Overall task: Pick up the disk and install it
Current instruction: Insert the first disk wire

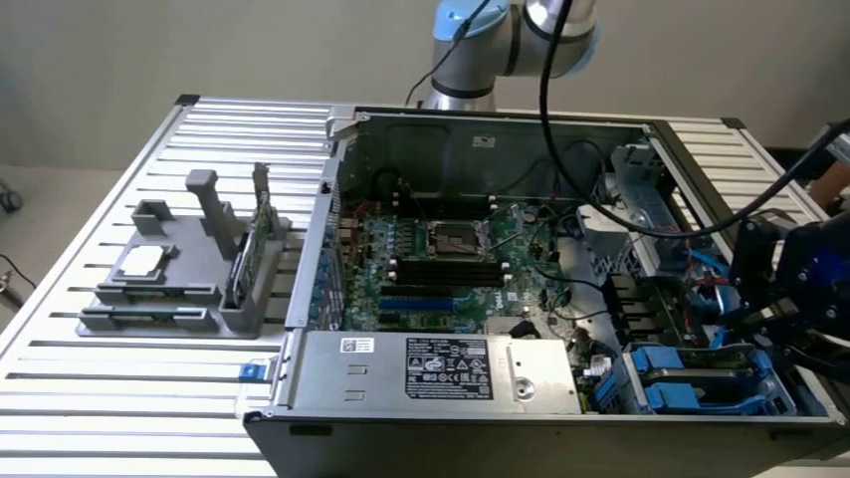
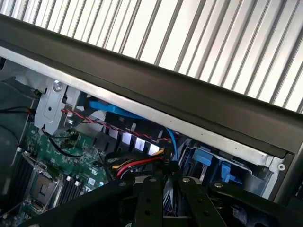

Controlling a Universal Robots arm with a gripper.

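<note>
Disk (image 1: 694, 370) in its blue carrier, lying flat in the drive bay (image 1: 777, 390), at the corner of the open computer case (image 1: 479, 129) on the exterior view's right, gripper (image 2: 169, 183) poised just above that bay, nearly closed.

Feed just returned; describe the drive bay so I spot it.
Find the open computer case on the slatted table. Along its near edge, pass the grey power supply with the black-and-white label. The drive bay sits in the exterior view's right corner, marked by bright blue plastic carriers.
</note>
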